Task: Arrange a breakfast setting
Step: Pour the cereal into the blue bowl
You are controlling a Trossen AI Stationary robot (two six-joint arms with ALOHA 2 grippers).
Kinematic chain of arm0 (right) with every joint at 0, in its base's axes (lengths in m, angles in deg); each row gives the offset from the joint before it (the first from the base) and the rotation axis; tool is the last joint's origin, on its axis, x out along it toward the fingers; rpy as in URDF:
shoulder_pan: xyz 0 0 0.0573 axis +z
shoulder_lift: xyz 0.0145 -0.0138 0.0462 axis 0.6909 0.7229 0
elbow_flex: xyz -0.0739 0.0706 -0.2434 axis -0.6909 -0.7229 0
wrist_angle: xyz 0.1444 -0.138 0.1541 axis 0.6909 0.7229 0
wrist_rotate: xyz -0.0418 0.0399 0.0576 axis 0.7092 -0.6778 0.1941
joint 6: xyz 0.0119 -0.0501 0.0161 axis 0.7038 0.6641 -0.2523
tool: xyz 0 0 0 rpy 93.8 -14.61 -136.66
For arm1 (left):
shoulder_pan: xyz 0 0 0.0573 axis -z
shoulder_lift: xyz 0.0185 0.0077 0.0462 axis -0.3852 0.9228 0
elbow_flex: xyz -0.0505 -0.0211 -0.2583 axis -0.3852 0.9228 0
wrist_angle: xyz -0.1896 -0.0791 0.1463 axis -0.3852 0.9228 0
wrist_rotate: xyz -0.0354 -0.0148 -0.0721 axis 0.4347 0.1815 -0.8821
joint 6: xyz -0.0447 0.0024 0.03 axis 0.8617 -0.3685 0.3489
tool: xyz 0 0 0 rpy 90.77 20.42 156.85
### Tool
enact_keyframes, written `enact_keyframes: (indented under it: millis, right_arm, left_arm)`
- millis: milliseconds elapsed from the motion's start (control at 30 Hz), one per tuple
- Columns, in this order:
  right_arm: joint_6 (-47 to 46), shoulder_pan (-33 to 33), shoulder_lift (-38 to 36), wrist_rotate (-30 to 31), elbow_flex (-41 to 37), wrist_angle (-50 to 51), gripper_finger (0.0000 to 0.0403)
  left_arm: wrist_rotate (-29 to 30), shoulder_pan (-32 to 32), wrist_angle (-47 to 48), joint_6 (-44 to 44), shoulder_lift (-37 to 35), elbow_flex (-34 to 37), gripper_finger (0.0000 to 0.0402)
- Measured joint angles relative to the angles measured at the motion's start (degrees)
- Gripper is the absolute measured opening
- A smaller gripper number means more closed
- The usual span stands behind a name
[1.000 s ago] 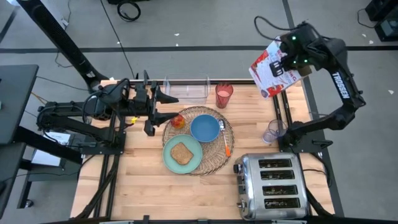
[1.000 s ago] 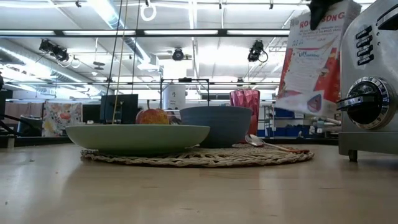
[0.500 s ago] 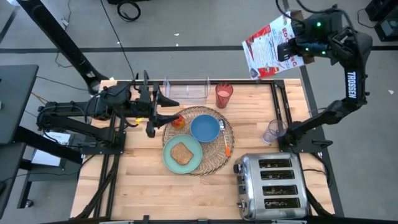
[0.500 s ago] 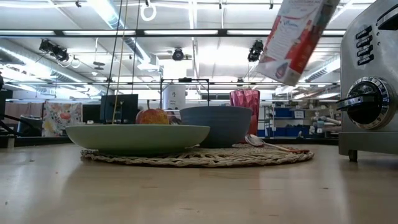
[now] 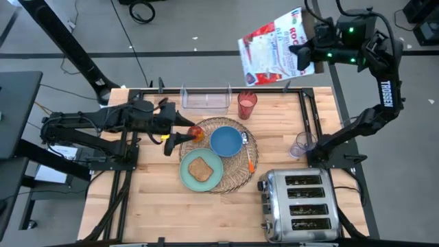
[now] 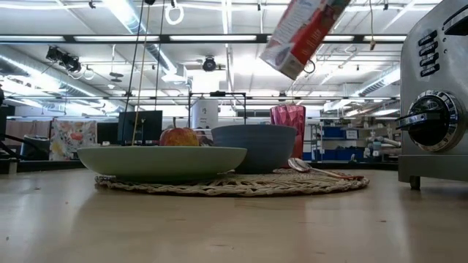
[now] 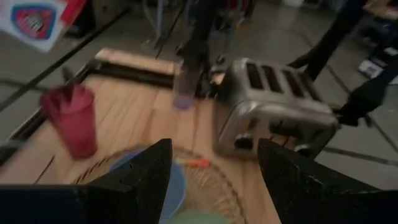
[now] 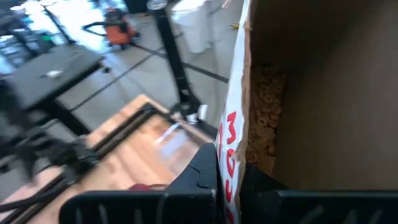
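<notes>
High view straight down; low view table-level, close; both share wicker placemat (image 5: 219, 156), toaster (image 6: 436, 102).

Your overhead view is evenly and brightly lit, with only soft, short shadows beside the toaster (image 5: 299, 204) and the plate (image 5: 201, 171). From table height you look straight into long ceiling light strips (image 6: 241, 40) that glare white, leaving the plate rim and bowl (image 6: 254, 147) dim against them; the near tabletop (image 6: 219, 226) is soft and out of focus. Your left wrist picture is blurred throughout, the red cup (image 7: 69, 121) smeared. Your right wrist picture is hazy, its far floor washed out.
</notes>
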Motion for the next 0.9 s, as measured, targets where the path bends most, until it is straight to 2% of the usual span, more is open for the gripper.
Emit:
enact_keyframes:
  millis: [167,400,733,900]
  right_arm:
    - [-1.2,6.8,1.4,-0.3,0.0,-0.8,0.0000]
    - [-2.4,18.5,4.1,-0.3,0.0,-2.9,0.0000]
    - [-2.6,35.6,10.3,-0.9,0.0,-6.2,0.0000]
    - [-2.8,43.9,14.8,-1.8,0.0,-6.7,0.0000]
  left_arm:
    - [3.7,-0.4,0.3,0.1,-1.4,0.0,0.0243]
    - [4.7,-4.5,-3.1,-1.3,-6.3,0.0,0.0243]
    - [2.5,-5.9,-18.1,0.7,-11.7,0.0,0.0243]
    - [0.9,-3.1,-19.2,2.9,-13.0,0.0,0.0243]
